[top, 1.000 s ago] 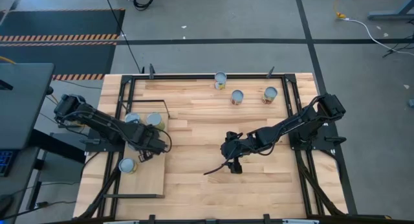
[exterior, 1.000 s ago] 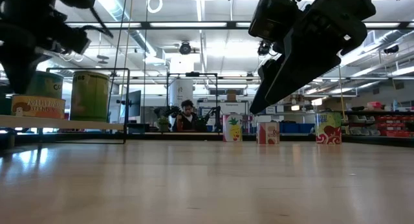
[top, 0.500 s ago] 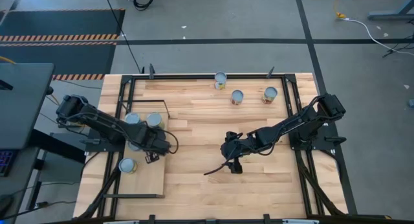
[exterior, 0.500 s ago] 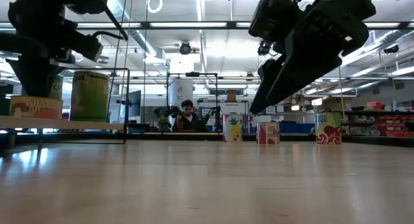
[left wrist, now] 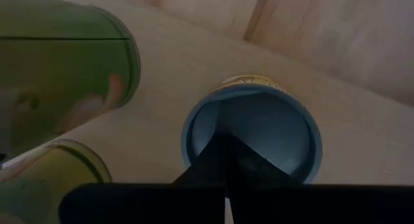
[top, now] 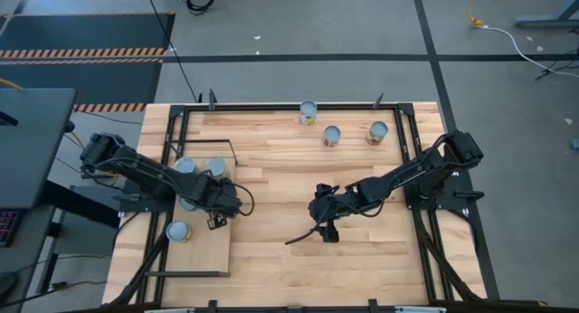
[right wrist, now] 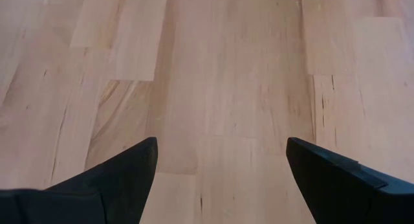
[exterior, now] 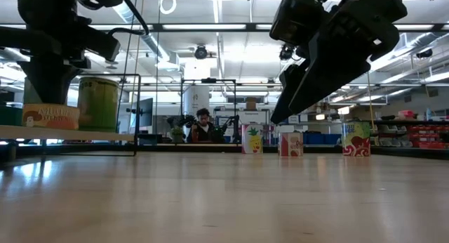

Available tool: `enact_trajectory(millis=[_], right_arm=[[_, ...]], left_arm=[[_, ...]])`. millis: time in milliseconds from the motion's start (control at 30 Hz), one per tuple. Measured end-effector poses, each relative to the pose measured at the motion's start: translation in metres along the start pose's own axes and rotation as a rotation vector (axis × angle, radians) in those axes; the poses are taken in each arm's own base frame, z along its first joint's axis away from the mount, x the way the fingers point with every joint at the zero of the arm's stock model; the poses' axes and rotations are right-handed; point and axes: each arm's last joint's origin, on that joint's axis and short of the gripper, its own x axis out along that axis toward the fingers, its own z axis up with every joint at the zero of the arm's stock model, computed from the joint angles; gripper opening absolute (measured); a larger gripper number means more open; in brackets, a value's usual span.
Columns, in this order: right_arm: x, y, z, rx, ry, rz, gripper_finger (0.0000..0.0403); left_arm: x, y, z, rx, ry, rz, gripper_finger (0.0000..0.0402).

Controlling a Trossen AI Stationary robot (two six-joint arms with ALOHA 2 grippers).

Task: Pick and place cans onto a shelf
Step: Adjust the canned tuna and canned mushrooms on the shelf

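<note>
Near the tabletop's left edge, on the shelf (top: pixel 204 254), one can (top: pixel 177 231) sits toward the front and two more cans (top: pixel 215 166) stand side by side toward the back. My left hand (top: pixel 217 221) hovers at the shelf's right edge, its fingers pressed together on nothing, above a blue-topped can (left wrist: pixel 252 132) in its wrist view. My right hand (top: pixel 326 232) hangs over the bare middle of the tabletop (top: pixel 362 259), fingers (right wrist: pixel 110 179) spread wide and empty. Three cans (top: pixel 331 136) wait along the tabletop's back edge.
</note>
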Motion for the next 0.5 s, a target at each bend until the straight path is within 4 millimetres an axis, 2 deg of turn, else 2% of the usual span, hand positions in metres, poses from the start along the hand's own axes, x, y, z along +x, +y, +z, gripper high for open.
enact_trajectory(millis=[333,500], right_arm=[[0.0000,0.0004,0.0017,0.003,-0.017,0.005,0.0350],[-0.0042,0.0037,0.0051,-0.053,-0.046,0.043,0.0350]], left_arm=[[0.0000,0.0003,-0.0003,-0.001,0.004,0.002,0.0002],[0.0000,0.0003,-0.0004,0.001,0.005,0.003,0.0002]])
